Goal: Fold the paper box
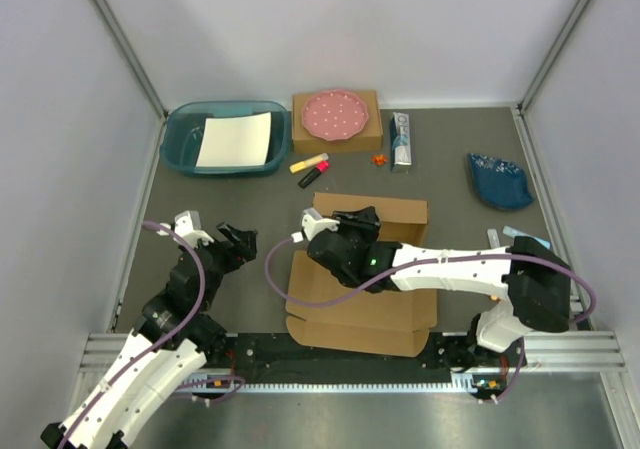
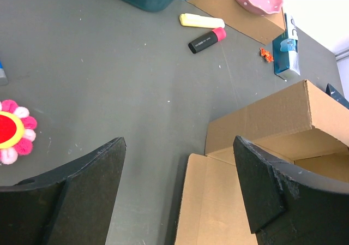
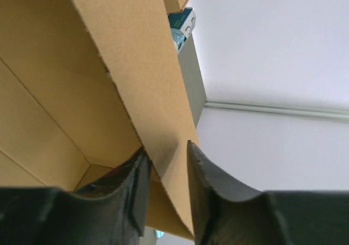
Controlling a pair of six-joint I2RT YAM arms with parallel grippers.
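Note:
The paper box [image 1: 360, 314] lies half open on the grey table in front of the arm bases, with its back wall standing up. My right gripper [image 1: 360, 219] reaches over the box to the middle of that wall. In the right wrist view a brown flap of the paper box [image 3: 125, 54] passes between the two fingers, and the right gripper [image 3: 166, 147] is closing on it. My left gripper [image 1: 240, 237] hovers just left of the box, open and holding nothing. In the left wrist view the left gripper [image 2: 179, 141] frames the left edge of the paper box [image 2: 272, 114].
A teal basin [image 1: 180, 149] holding white paper sits at the back left. Beside it a small brown box [image 1: 366, 104] carries a pink dotted plate. A yellow marker [image 1: 308, 162], a black-and-pink marker [image 1: 314, 175] and a blue carton [image 1: 401, 141] lie behind the box. A blue dish [image 1: 500, 181] is at right.

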